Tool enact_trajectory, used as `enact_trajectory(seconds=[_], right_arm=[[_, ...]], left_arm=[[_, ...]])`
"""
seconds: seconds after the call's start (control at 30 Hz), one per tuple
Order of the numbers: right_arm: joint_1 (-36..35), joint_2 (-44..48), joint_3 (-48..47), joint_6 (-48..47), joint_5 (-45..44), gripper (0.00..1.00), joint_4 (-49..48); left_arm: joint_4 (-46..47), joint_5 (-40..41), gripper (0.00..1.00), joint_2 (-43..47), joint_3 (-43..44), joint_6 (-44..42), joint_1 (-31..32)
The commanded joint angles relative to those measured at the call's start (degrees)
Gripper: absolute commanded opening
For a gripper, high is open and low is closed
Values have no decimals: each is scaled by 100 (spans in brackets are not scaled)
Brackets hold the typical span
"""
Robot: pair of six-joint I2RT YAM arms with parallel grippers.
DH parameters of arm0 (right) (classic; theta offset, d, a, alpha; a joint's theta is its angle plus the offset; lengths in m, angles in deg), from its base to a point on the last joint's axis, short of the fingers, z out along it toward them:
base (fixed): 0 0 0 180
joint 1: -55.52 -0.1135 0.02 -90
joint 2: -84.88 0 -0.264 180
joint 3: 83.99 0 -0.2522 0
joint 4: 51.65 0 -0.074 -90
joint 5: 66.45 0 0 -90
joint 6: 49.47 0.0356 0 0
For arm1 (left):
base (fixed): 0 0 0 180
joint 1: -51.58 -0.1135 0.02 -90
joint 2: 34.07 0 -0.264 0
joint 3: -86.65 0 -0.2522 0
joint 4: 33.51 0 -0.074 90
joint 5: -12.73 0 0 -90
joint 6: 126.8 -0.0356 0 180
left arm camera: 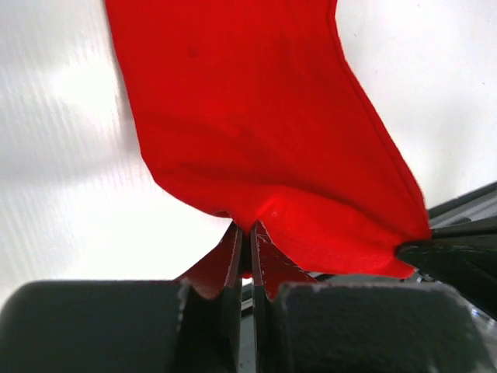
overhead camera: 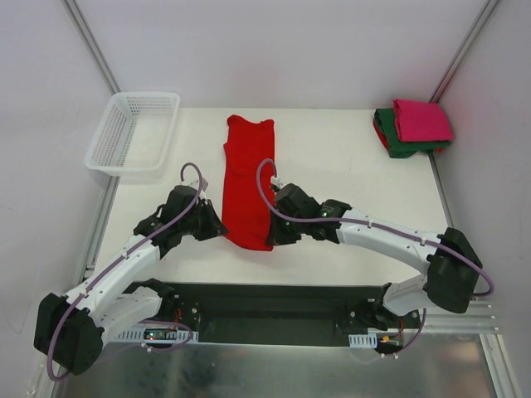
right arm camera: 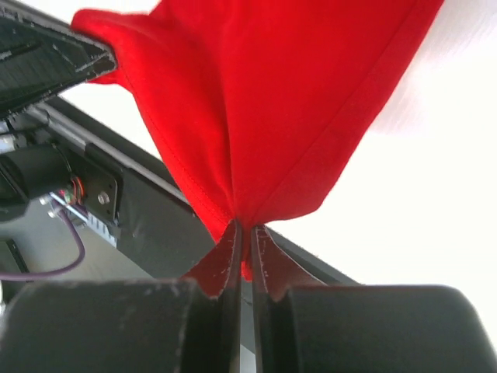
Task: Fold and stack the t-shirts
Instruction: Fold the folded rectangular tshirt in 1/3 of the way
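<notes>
The bright red t-shirt (overhead camera: 246, 178) lies as a long narrow strip down the middle of the table, its near end lifted. My left gripper (overhead camera: 222, 230) is shut on the near left corner of the red t-shirt (left arm camera: 256, 132). My right gripper (overhead camera: 270, 239) is shut on the near right corner of the red t-shirt (right arm camera: 272, 101). The magenta-pink t-shirt (overhead camera: 421, 119) lies folded on top of the folded dark green t-shirt (overhead camera: 399, 143) at the back right corner.
A white mesh basket (overhead camera: 133, 133) stands at the back left of the table. The black base rail (overhead camera: 274, 311) runs along the near edge under the arms. White walls close in the back and sides.
</notes>
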Motion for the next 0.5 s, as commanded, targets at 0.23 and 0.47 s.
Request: enact_trajectory(seconds=[0.23, 0.47], right_arm=[[1254, -325, -1112, -773, -50, 1, 490], [1791, -1054, -1903, -1265, 205, 1, 420]], left_arm=[[9, 982, 0, -1102, 1612, -977, -38], [167, 1158, 0, -1981, 2387, -1382, -240]])
